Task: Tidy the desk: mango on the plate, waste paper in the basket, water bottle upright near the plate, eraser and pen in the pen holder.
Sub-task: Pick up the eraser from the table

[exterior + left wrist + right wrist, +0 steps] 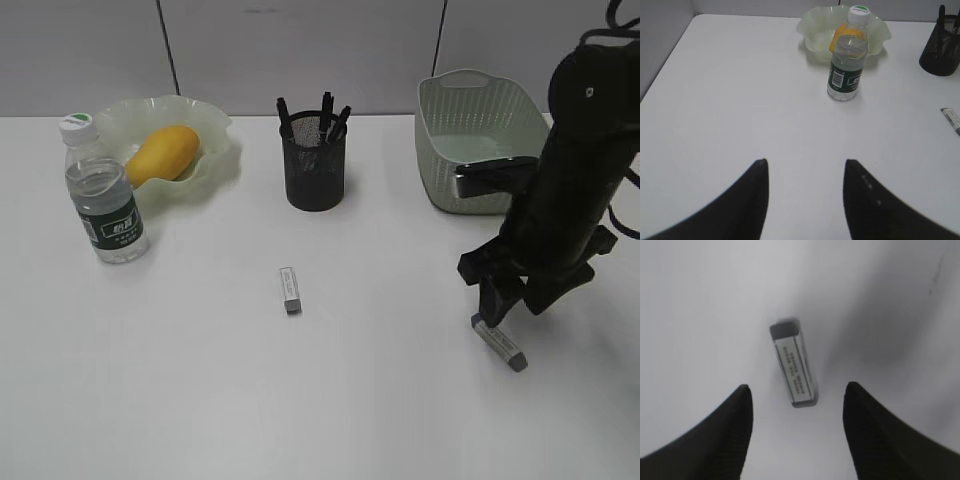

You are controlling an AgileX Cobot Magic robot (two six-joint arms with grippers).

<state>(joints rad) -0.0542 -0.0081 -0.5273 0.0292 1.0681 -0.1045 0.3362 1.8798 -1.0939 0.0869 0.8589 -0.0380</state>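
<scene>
Right wrist view shows the right hand (796,427) spread wide, hovering over a grey eraser (792,365) that lies flat on the white table (700,305), untouched between the two fingers. In the exterior view a second eraser (290,289) lies mid-table, in front of the pen holder (315,165) with pens standing in it. The mango (162,153) sits in the plate (215,135), the water bottle (104,194) upright just beside it. The basket (478,135) stands behind the right arm. The left hand (805,192) hangs open above bare table.
</scene>
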